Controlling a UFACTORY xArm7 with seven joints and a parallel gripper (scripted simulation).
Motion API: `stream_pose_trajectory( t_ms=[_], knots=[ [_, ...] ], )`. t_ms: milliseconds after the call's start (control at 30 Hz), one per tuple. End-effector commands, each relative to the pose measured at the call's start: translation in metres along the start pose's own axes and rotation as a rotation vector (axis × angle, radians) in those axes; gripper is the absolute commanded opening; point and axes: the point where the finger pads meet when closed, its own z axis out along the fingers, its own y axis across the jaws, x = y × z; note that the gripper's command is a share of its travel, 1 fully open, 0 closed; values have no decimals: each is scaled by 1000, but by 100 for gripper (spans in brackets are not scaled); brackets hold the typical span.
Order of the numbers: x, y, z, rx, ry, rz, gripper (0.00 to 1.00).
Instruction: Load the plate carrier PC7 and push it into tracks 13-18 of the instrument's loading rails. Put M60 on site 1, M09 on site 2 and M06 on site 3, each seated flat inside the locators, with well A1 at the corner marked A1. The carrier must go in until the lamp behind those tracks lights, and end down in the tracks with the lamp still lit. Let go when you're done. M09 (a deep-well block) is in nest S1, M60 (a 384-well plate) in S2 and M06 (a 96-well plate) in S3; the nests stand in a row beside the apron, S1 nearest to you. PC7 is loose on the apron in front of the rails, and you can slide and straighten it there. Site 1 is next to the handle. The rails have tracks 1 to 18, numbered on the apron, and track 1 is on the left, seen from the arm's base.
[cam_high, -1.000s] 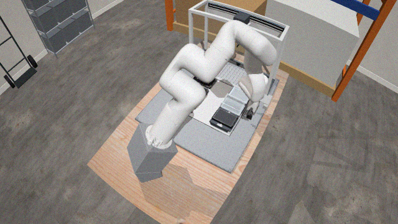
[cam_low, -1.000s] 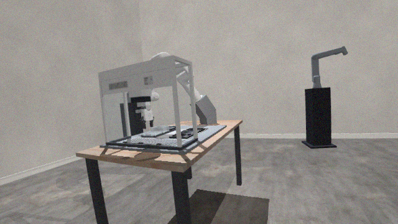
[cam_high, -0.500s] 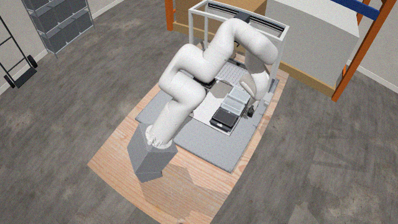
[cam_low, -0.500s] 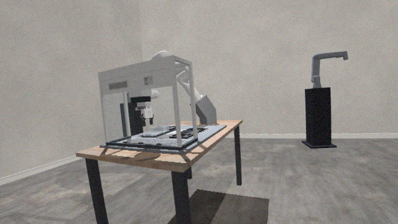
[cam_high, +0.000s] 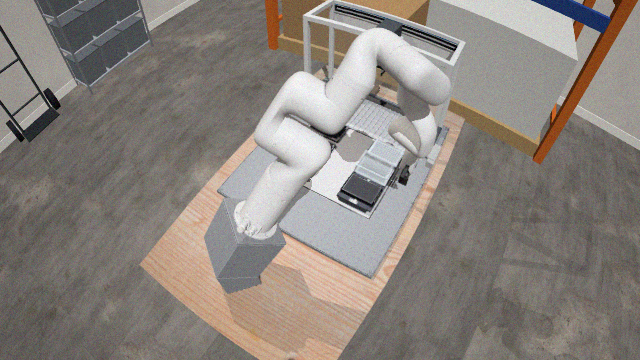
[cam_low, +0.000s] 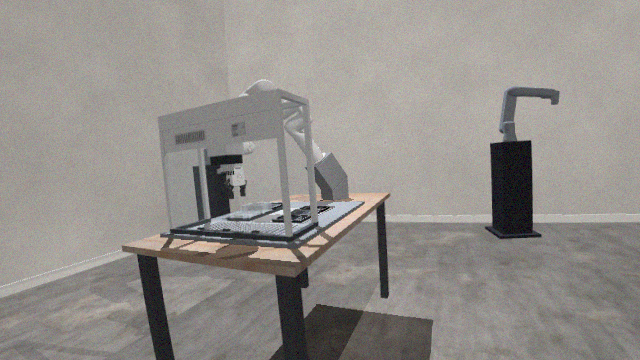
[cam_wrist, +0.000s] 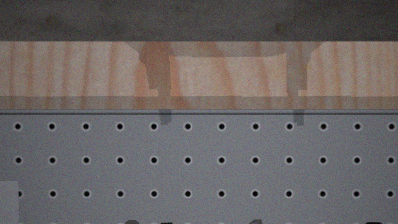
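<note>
End effector (cam_low: 236, 186): fingers wide, empty, hovering at frame centre-right of nest row, we judge lining up for pick. Dark deep-well block M09 (cam_high: 361, 189) in nearest nest; clear plates (cam_high: 381, 159) behind. Carrier PC7: we cannot locate, arm hides it.

Smooth, rounded white arm (cam_high: 320, 105) segments rise from a grey block pedestal (cam_high: 227, 250); the hand (cam_low: 237, 181) is white with dark fingers.
</note>
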Motion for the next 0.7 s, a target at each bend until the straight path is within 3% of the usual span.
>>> stream_pose_trajectory(
  t_ms=[0,667],
  knots=[
    [0,-2,-11,-2,16,1,100],
    [0,-2,-34,-2,16,1,100]
  ],
)
